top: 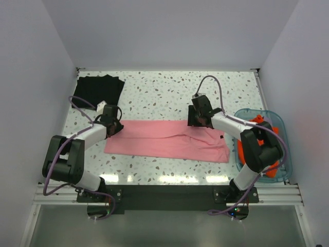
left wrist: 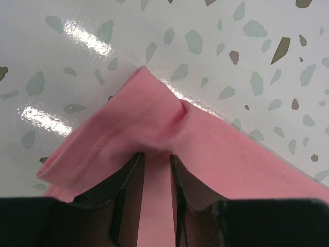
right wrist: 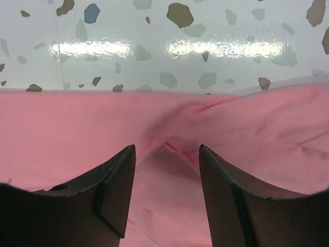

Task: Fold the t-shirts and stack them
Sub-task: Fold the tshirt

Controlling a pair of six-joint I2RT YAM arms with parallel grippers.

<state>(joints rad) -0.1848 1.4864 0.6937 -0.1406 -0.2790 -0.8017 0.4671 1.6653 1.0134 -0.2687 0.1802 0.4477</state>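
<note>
**A:** The pink shirt lies flat on the table, folded into a long strip. Its long axis runs side to side in front of both arms.

**B:** The left gripper sits right on that shirt's far left corner. From the wrist, its jaws stand narrow with a puckered fold of pink between them. Whether that is a firm pinch, I cannot tell.

**A:** The right gripper is over the shirt's far edge, right of its middle. Its jaws stand about half open, closing, with a small ridge of cloth rising between the tips.

**B:** So the cloth is directly under both, but only the left arm is at an end. The right end itself lies further out, nearer the right arm.

**A:** The black shirt waits beyond the pink shirt's left end, and the tub is off its right end. I judge an end-to-end fold comes next.
</note>
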